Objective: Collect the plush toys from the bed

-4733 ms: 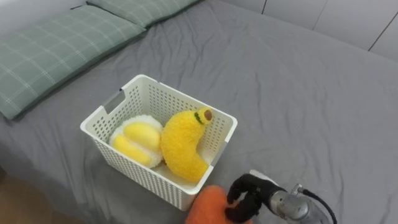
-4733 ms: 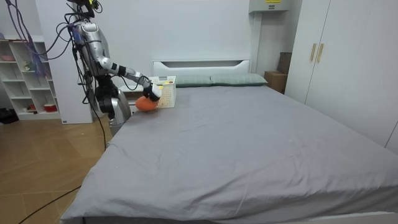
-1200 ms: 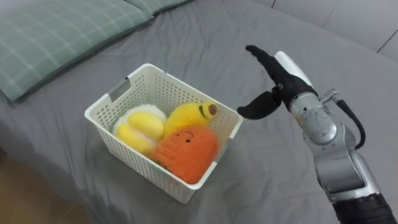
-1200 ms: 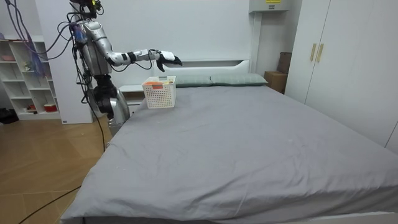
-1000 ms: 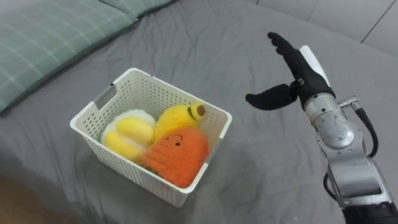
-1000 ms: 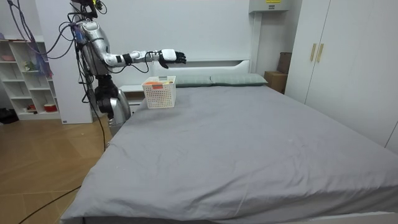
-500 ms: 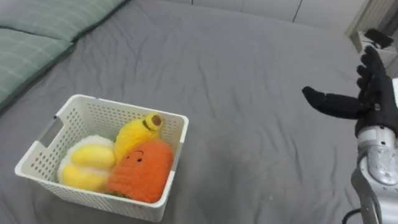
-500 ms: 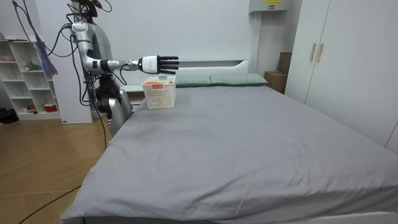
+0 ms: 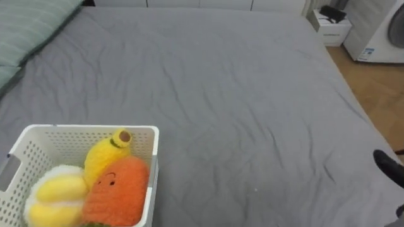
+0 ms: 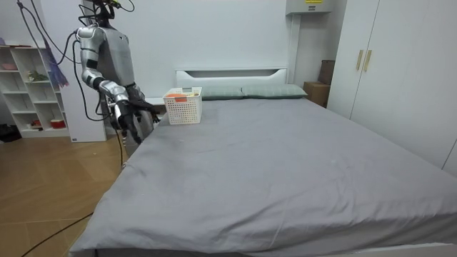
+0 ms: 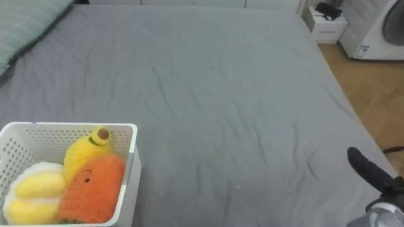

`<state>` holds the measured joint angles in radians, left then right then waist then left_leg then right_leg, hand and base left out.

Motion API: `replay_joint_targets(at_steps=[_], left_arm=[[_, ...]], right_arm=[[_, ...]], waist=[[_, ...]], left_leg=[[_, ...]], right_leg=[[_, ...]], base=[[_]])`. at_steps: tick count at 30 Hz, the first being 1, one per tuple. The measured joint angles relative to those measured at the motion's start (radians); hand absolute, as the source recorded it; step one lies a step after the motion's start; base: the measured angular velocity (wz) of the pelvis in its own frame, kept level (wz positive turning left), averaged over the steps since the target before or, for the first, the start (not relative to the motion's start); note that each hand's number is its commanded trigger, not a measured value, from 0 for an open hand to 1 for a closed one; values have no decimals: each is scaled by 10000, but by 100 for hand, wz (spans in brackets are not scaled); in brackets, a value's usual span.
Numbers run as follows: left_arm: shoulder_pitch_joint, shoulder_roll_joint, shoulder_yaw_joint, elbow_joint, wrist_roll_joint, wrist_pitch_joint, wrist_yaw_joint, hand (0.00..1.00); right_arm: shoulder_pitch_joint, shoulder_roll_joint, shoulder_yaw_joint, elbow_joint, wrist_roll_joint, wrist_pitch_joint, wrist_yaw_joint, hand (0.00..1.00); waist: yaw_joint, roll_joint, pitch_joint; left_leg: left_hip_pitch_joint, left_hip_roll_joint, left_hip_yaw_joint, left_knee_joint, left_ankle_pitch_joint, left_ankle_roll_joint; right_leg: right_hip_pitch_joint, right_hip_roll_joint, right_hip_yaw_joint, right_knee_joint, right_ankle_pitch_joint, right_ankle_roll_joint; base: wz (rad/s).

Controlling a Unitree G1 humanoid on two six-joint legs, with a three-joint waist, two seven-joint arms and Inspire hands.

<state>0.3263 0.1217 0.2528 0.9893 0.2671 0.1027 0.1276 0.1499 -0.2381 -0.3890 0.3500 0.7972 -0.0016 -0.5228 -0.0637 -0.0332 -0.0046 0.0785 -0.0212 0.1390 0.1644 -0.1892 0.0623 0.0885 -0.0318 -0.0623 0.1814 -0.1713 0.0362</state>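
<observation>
A white slatted basket point(image 9: 88, 130) sits on the grey bed at the lower left of the eye views. Three plush toys lie in it: an orange one with a face point(image 9: 117, 189), a yellow banana-shaped one point(image 9: 106, 152) behind it, and a yellow-and-white one point(image 9: 53, 193) to its left. My right hand point(image 11: 370, 169) shows at the lower right, well away from the basket, dark fingers straight and empty. In the room view that right hand point(image 10: 131, 114) hangs low beside the bed's corner, just left of the basket point(image 10: 183, 106).
The grey bedsheet point(image 9: 221, 94) stretches wide to the right of the basket. A green checked pillow point(image 9: 31, 19) lies at the top left. Past the bed's right edge there is wooden floor point(image 9: 379, 88) and a small white box point(image 9: 332, 26). I stand at the bed's head-side corner.
My right arm has dropped from stretched out level over the bed to low by its edge. The eye views have swung right, sliding the basket to the lower left; the toys stay in it.
</observation>
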Motion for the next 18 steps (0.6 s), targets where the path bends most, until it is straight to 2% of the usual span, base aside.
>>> replay_joint_targets(at_steps=[2,4,7,9,12,16,18], left_arm=[[-63,26,3,-1,-29,0,1,0],[-111,26,17,16,-20,47,1,0],[-102,29,13,58,-30,48,-3,0],[-87,28,1,99,-45,48,-8,0],[-85,-18,13,139,-29,113,-35,0],[-105,-144,188,299,-23,120,-38,0],[-115,-172,250,519,67,121,-42,0]], right_arm=[[-26,6,-52,853,1142,-171,25,0],[88,97,-470,2018,2534,-246,132,0],[347,236,-476,3432,3117,-343,349,0],[479,585,-470,4810,3137,-330,645,0],[648,874,-477,6289,2896,-276,1024,0],[864,920,-462,7905,2097,-206,1776,0],[983,965,-411,8616,716,90,2380,0]], waist=[[-104,-52,34],[-223,-65,60],[-211,-99,57],[-302,-126,29],[-414,8,17],[-441,108,24],[-413,94,20]], left_leg=[[126,46,51,-20,-62,-36],[127,58,43,44,-124,-37],[105,58,56,41,-141,-46],[116,59,78,40,-140,-57],[194,58,115,29,-139,-59],[215,61,128,-14,-140,-60],[237,69,123,-19,-152,-73]], right_leg=[[102,45,52,5,-1,-1],[132,53,52,-63,-14,-19],[96,55,60,-115,-44,-65],[65,66,122,-115,-82,-111],[92,92,199,-110,-79,-120],[124,97,262,-107,-82,-121],[165,100,219,-126,-97,-137]], base=[[-14],[0],[-1],[-3],[-3],[-1],[0]])
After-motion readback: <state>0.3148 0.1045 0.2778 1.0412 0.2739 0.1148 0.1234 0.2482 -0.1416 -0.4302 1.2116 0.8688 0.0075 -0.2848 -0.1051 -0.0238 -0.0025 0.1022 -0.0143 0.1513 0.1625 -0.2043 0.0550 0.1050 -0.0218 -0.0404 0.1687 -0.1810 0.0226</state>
